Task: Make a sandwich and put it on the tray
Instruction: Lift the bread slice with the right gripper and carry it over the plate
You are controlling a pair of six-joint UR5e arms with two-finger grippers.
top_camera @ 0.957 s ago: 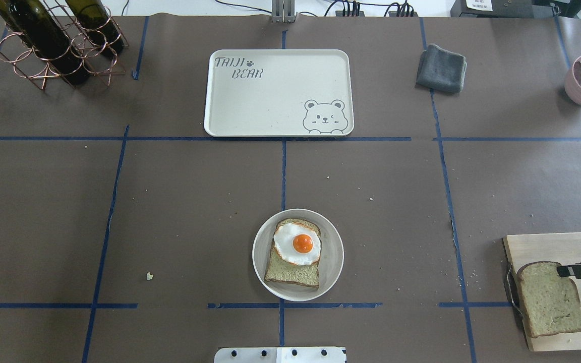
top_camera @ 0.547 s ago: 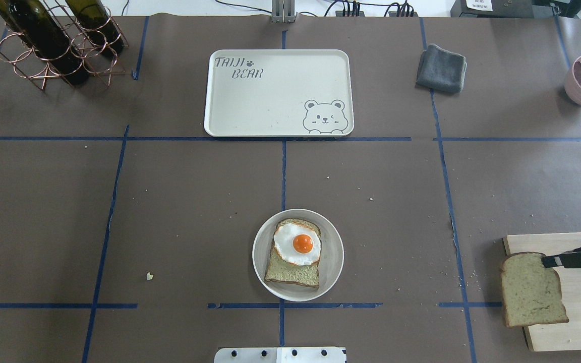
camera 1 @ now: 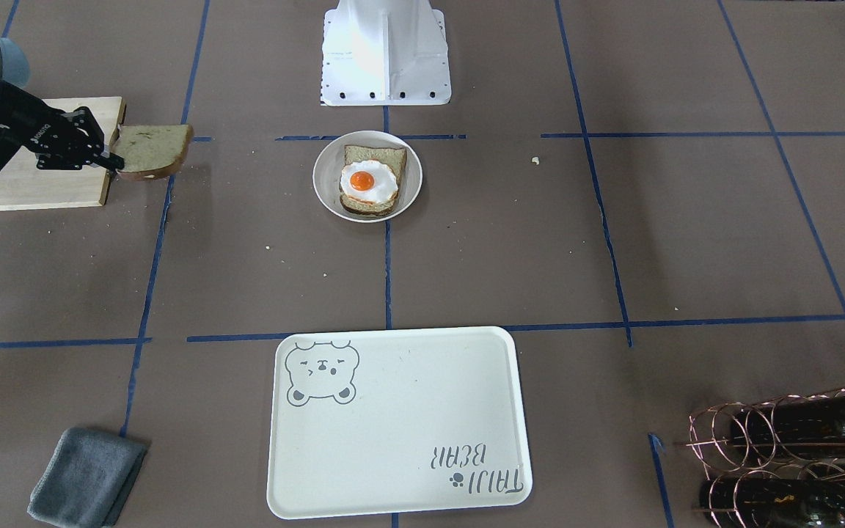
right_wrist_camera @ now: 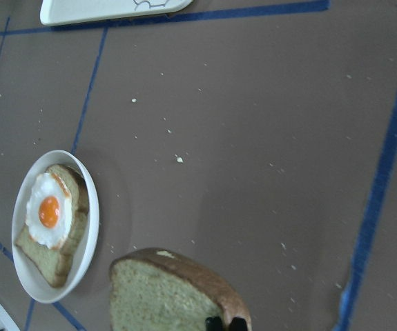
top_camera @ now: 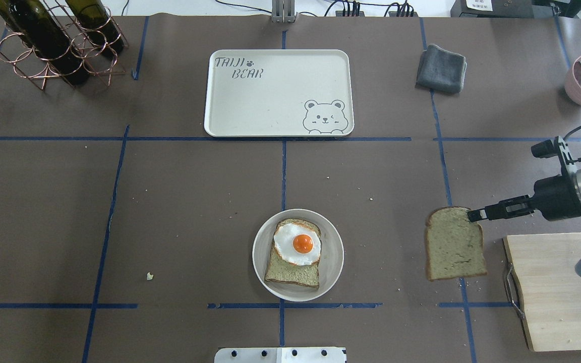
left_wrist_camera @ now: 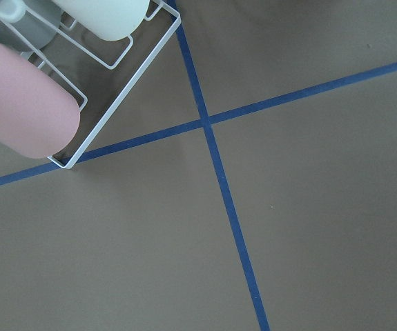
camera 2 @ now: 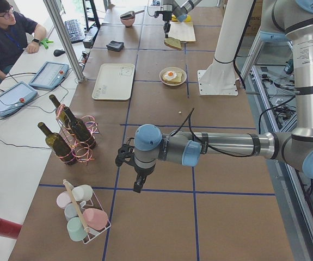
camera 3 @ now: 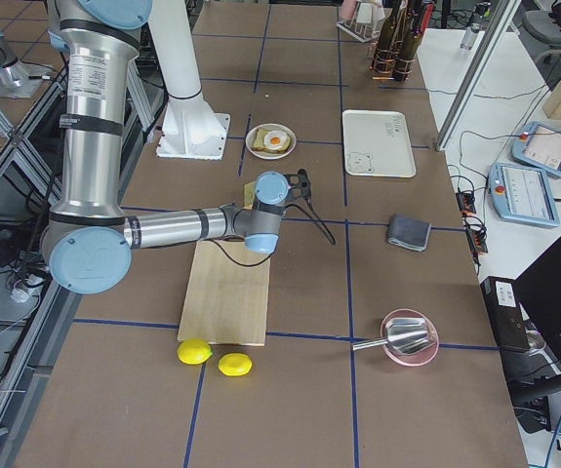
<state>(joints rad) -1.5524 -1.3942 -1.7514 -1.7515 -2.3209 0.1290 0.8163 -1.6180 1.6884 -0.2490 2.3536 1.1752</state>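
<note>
Plate (top_camera: pixel 333 272), nearest: lower slice (top_camera: pixel 290 272) flat on it, egg (top_camera: pixel 296 244) on top, yolk up. Right of plate: right gripper (top_camera: pixel 472 216) pinching a corner of the top slice (top_camera: pixel 454 247); slice sits between plate and wooden board (top_camera: pixel 558 292), touching neither. Beyond plate: tray (top_camera: pixel 270 96), well apart. Left gripper (camera 2: pixel 138 187) well left of plate; cannot tell whether spread or pressed together.

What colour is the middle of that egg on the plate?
Bright orange, with white around it. The egg shows best in the overhead view.
</note>
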